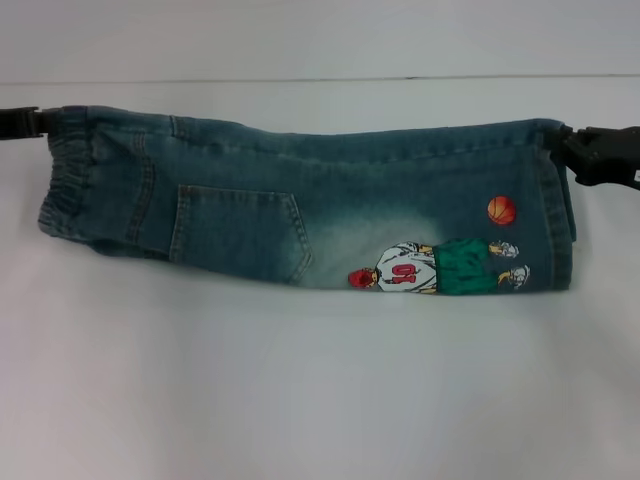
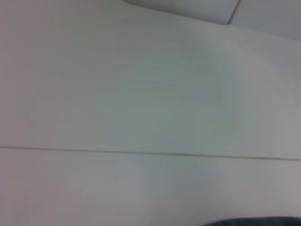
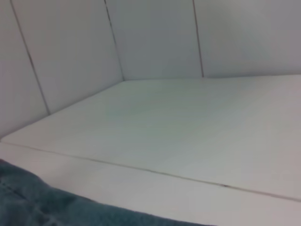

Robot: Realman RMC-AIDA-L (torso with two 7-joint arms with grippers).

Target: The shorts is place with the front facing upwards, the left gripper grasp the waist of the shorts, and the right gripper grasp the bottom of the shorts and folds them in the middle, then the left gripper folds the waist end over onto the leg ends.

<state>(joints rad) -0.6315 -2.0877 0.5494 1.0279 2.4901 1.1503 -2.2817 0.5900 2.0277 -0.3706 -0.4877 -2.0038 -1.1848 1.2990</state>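
Light: even, diffuse and bright in every view; source not discernible.
Shadows: a faint soft one under the shorts (image 1: 300,200) on the counter (image 1: 300,400).
Glare: none; the white surfaces look washed out.
Focus: head view slightly soft; both wrist views blurred, denim edges indistinct.

The teal-blue washed denim shorts (image 1: 300,200) are a matt, coarse woven cloth, faded pale around the stitched pocket, with a ruched elastic waistband (image 1: 70,190) of the same denim and a smoother cartoon player patch (image 1: 430,268) and orange ball patch (image 1: 501,210) on the leg. They are held above a smooth white surface (image 1: 300,400) with a faint sheen. The two black grippers, left (image 1: 25,122) and right (image 1: 600,155), look like matt hard plastic.
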